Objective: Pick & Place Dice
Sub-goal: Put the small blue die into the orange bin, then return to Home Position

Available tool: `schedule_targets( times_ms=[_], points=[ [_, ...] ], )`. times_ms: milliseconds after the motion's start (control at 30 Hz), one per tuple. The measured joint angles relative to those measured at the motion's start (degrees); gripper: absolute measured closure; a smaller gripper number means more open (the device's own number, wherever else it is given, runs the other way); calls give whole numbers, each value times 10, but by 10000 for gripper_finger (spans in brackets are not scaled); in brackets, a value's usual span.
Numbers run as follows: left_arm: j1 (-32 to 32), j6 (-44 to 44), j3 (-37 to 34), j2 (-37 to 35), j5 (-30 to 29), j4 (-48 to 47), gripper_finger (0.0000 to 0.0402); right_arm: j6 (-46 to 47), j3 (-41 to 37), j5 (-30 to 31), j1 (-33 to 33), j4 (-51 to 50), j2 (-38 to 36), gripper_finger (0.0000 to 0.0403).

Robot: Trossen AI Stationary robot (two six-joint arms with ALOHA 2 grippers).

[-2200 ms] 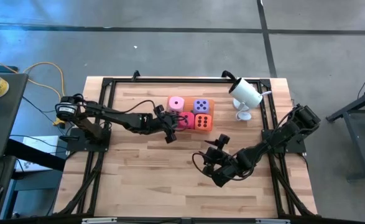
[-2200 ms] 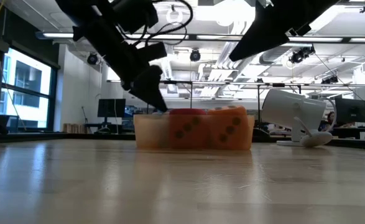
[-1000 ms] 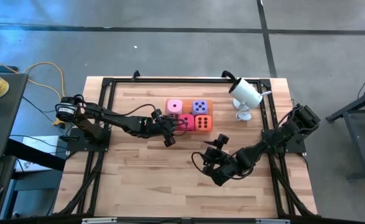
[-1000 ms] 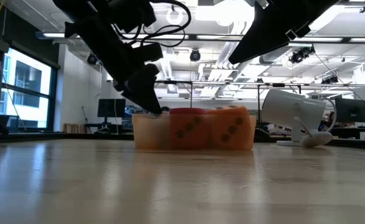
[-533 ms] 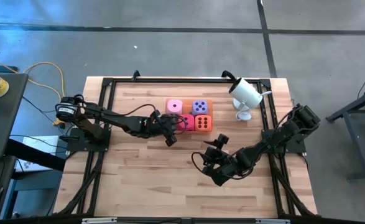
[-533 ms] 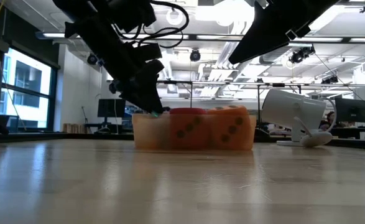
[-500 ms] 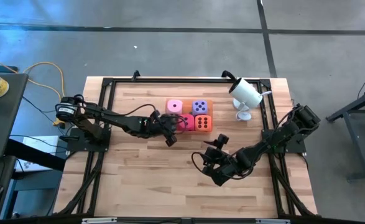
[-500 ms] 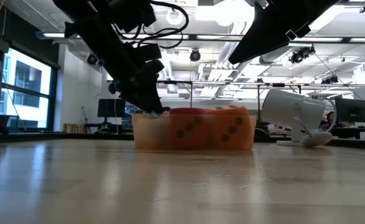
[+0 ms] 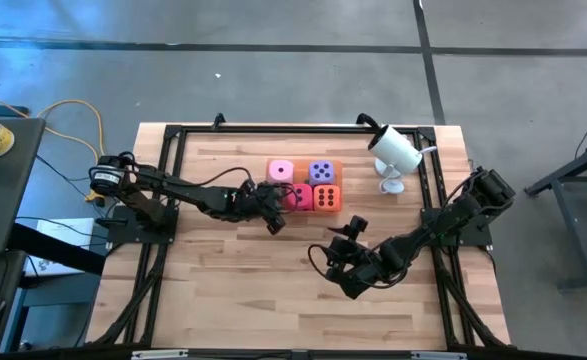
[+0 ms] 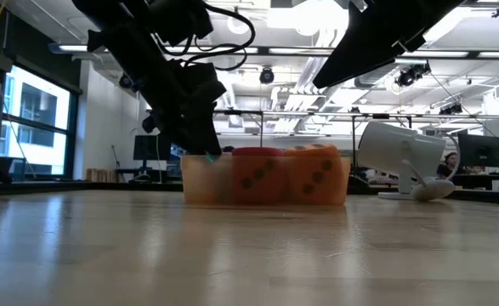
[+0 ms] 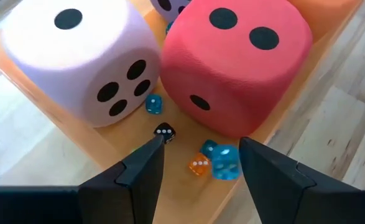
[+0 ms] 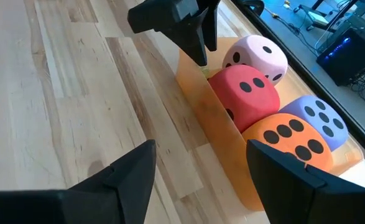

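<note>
The wooden tabletop [image 9: 223, 270] carries a black frame along its edges, and a white camera on a stand [image 9: 394, 155] sits near its far right corner. The left arm reaches from the left edge toward the middle of the far half; the right arm lies folded across the near right part of the tabletop.

A translucent orange tray [image 12: 202, 109] rests in the middle of the far half of the tabletop and holds four big soft dice packed two by two. The pink die [image 9: 281, 171] and the purple die [image 9: 322, 171] sit along the tray's far side, the red die [image 9: 300, 195] and the orange die [image 9: 325, 196] along its near side, with a gap between the pink and purple ones.

The left gripper [image 11: 201, 158] hangs at the tray's near left corner, its fingers about half open and gripping nothing, pointing down at the tray floor in front of the pink and red dice. The right gripper [image 12: 201, 158] waits well apart from the tray, toward the near edge, partly open and empty.

Several tiny dice lie on the tray floor between the left fingers: a black one [image 11: 164, 131], small blue ones [image 11: 224, 160] and an orange one [image 11: 198, 165].
</note>
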Motion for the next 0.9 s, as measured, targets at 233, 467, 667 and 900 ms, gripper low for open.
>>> schedule_targets(
  times_ms=[233, 467, 667, 900],
  points=[
    [0, -25, 0, 0, 17, 1, 199, 0, 0, -5, 0, 0, 0, 163],
    [0, 13, 0, -8, -8, 11, 199, -1, 0, -6, 0, 0, 0, 163],
    [-14, 89, 0, -78, -17, 37, 199, -20, 0, -4, 1, 6, -2, 163],
    [-54, 145, 0, -183, -17, 27, 199, -123, 0, -32, 3, 78, -3, 163]
  ],
)
